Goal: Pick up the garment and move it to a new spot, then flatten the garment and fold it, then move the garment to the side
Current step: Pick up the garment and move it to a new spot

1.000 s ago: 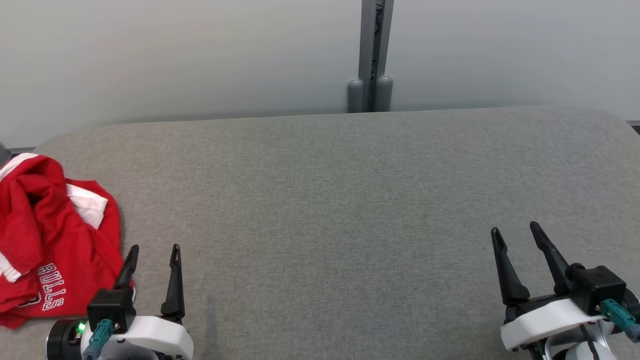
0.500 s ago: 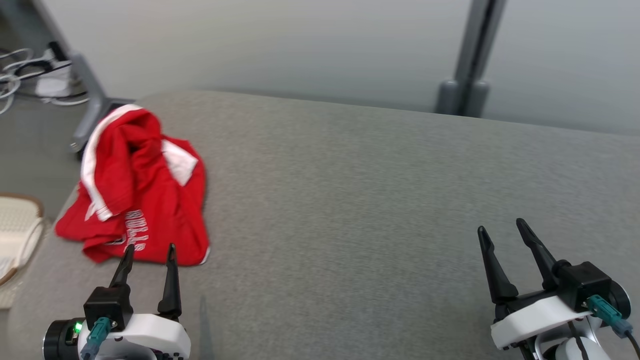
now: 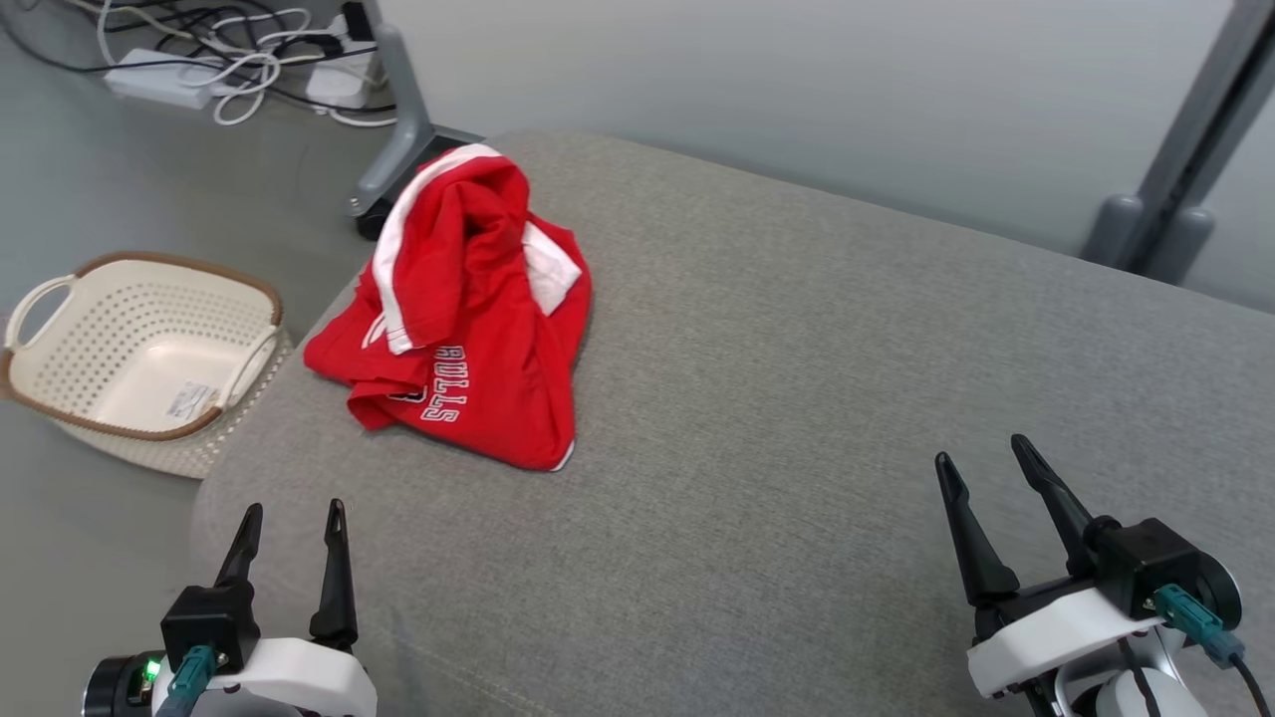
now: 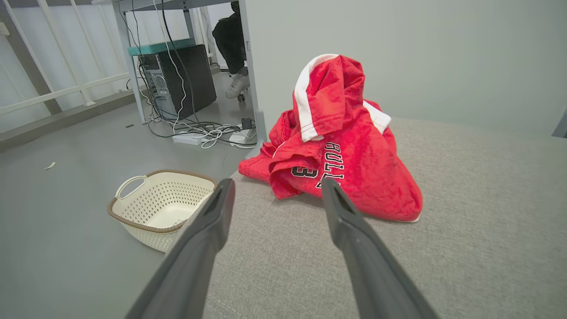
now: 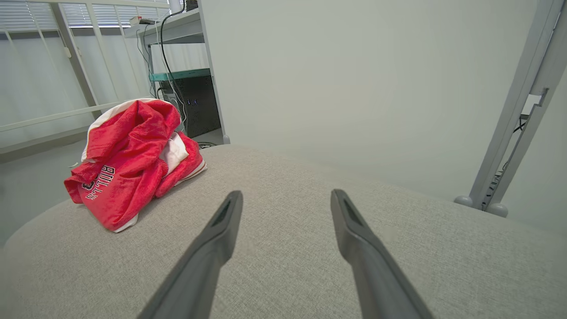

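Red soft-napped garment (image 3: 468, 329) with white bands and dark, white-outlined lettering, crumpled in a peaked heap at the far left corner of the grey woven padded surface (image 3: 797, 398). Left gripper (image 3: 295, 508) and right gripper (image 3: 980, 448): jaws spread wide, empty, well apart from the cloth. Perforated cream basket (image 3: 139, 349) on the floor beside.

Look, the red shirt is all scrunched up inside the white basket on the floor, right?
Not quite. The red shirt is all scrunched up, but it lies on the grey cushioned surface, not inside the white basket on the floor beside it. The head view shows this.
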Controlling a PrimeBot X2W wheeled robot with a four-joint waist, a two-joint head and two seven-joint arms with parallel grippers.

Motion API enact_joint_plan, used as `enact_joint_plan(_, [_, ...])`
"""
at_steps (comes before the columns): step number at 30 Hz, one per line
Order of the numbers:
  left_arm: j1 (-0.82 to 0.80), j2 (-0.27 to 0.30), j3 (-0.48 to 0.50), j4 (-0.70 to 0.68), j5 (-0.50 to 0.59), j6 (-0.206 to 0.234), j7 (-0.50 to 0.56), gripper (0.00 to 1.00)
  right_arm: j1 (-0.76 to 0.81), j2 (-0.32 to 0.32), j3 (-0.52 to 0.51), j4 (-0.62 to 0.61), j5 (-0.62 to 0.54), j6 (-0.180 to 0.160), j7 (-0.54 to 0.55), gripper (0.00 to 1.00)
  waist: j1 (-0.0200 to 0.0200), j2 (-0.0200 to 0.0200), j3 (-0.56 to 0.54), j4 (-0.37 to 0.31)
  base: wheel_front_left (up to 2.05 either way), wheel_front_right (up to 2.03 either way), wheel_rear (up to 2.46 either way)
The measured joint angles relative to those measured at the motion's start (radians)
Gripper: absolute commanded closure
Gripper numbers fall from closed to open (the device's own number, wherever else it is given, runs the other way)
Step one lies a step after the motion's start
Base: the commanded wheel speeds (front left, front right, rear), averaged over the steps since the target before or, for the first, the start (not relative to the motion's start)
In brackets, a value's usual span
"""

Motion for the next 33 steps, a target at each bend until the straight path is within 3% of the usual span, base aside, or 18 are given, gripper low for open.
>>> enact_joint_plan(5, [0.0, 0.0, 0.002, -0.002, -0.005, 0.005, 0.0, 0.0, -0.008, -0.004, 0.008, 0.002, 0.0, 0.0, 0.0, 0.0, 0.0, 0.0, 0.01, 0.026, 0.0, 0.0, 0.0])
enact_joint_plan(13, [-0.008, 0.0, 0.003, -0.03, -0.022, 0.018, 0.0, 0.0, -0.018, -0.023, 0.014, -0.002, 0.0, 0.0, 0.0, 0.0, 0.0, 0.0, 0.036, -0.003, 0.0, 0.0, 0.0])
enact_joint_plan(24, [-0.157, -0.001, 0.043, -0.019, -0.037, 0.016, 0.0, 0.0, -0.064, -0.083, 0.022, -0.018, 0.0, 0.0, 0.0, 0.0, 0.0, 0.0, 0.142, -0.098, 0.0, 0.0, 0.0])
enact_joint_plan(33, [-0.366, 0.061, 0.111, 0.118, -0.017, -0.021, 0.0, 0.0, -0.114, -0.117, 0.024, -0.029, 0.001, 0.0, 0.0, 0.0, 0.0, 0.0, 0.246, -0.18, 0.0, 0.0, 0.0])
